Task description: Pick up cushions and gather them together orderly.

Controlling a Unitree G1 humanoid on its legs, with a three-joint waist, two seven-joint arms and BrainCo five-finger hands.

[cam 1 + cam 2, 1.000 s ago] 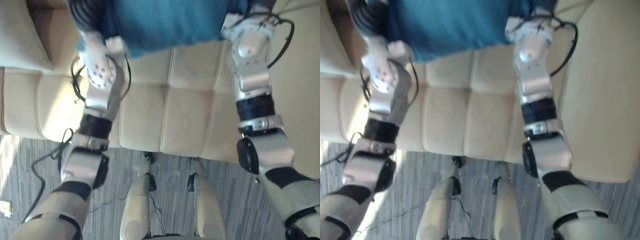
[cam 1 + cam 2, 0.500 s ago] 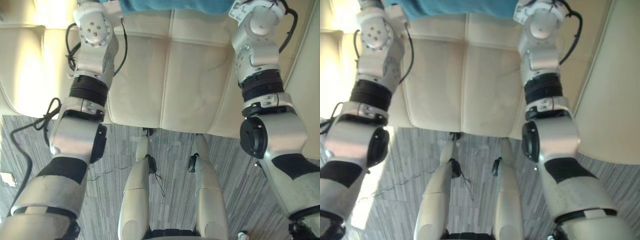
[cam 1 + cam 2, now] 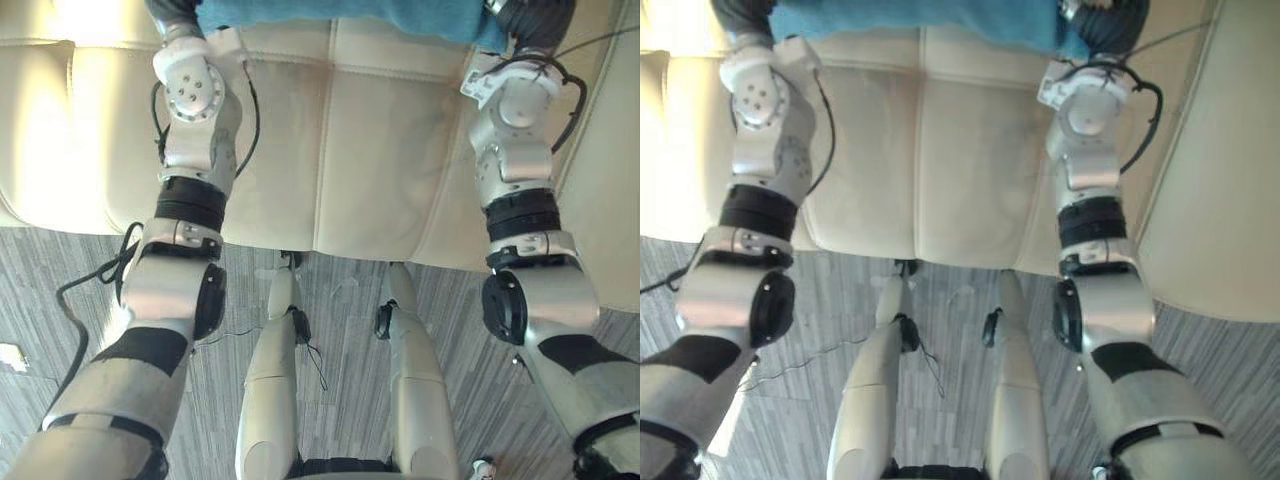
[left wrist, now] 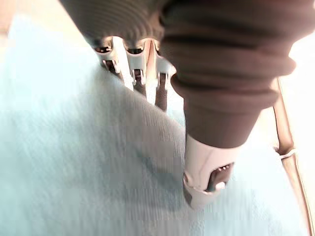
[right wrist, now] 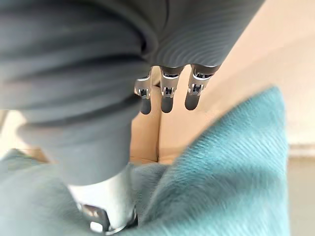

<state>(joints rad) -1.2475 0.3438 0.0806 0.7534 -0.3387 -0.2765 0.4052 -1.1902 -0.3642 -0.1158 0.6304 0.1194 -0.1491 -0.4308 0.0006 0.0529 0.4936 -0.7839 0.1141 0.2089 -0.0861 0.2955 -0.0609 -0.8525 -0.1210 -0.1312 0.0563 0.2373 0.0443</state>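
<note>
Left wrist view: teal cushion point(image 4: 74, 162) pressed flat.
Left hand point(image 4: 147, 73) and right hand point(image 5: 167, 93) are held straight-fingered (likely a two-palm squeeze).

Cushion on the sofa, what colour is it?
Teal blue. The cushion shows best in the right wrist view.

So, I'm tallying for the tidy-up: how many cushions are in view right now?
1. A teal cushion sits over the cream sofa, at the far edge of the head views. Others may lie hidden beyond that edge.
</note>
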